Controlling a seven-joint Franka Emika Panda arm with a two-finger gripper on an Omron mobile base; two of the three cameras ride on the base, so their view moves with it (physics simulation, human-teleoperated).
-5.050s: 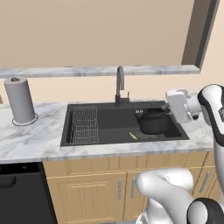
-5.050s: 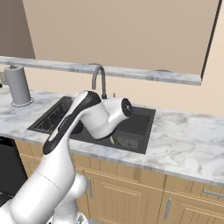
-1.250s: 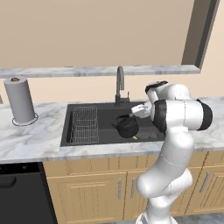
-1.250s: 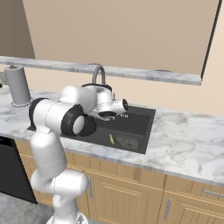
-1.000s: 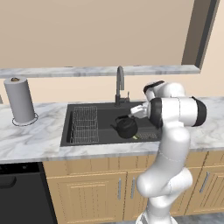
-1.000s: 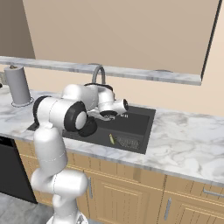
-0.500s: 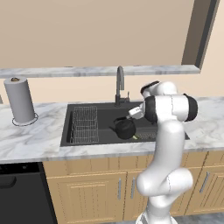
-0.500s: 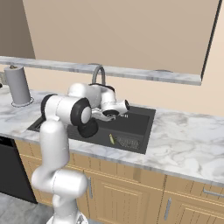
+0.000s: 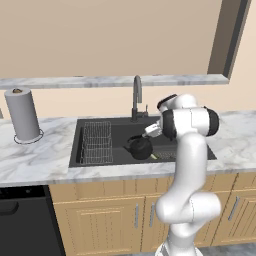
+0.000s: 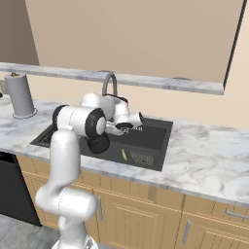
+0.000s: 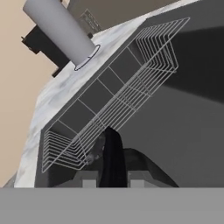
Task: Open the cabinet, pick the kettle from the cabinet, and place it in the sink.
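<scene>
The glossy white, rounded arm [image 9: 187, 165] is showing thick tubular segments that are swelling into bulbous housings at each bend. Black bands and dark round caps are marking its joints, one ringing the big upper joint. A small light grey hand with a dark trim is ending it, and two small light grey finger tips [image 11: 89, 174] are flanking its gripper [image 11: 112, 175].

Black kettle [image 9: 139, 147] inside the black sink [image 9: 90, 157]

The small round kettle stands upright at frame centre, in the sink's middle, just right of the wire rack; its arched handle [image 11: 112, 153] points up.
</scene>
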